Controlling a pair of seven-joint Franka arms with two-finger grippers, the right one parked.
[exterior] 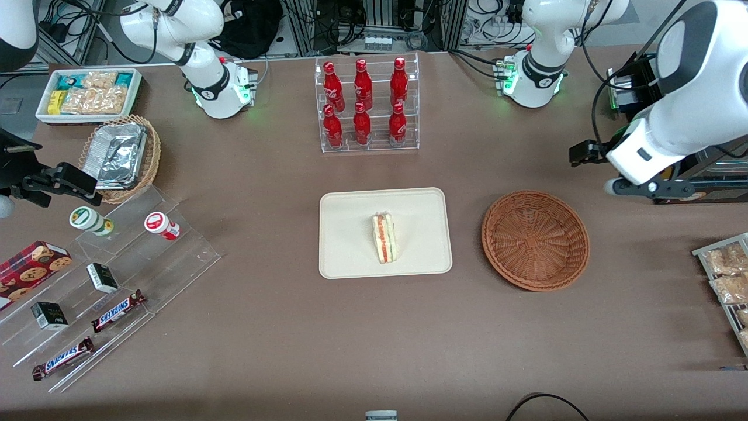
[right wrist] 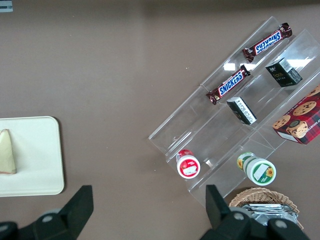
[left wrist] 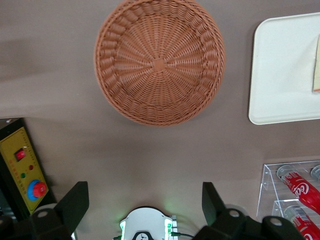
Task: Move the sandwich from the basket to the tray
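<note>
Sandwich (exterior: 384,238) sits mid-tray (exterior: 345,257) — basket (exterior: 535,240) empty; claw (left wrist: 145,210) spread wide, holding nothing, probably raised near the worktop's edge.

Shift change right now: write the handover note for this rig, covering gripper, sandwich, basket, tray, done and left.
Gripper: open, holding nothing, raised above the table near the working arm's base, farther from the front camera than the basket.
Sandwich: lying on the tray, roughly at its middle, filling edge showing.
Basket: nothing in it, beside the tray, toward the working arm's end of the table.
Done: sandwich is out of the basket and resting on the tray, released.
Left: nothing on the sandwich itself; probably only parking the arm, if that is wanted.
</note>
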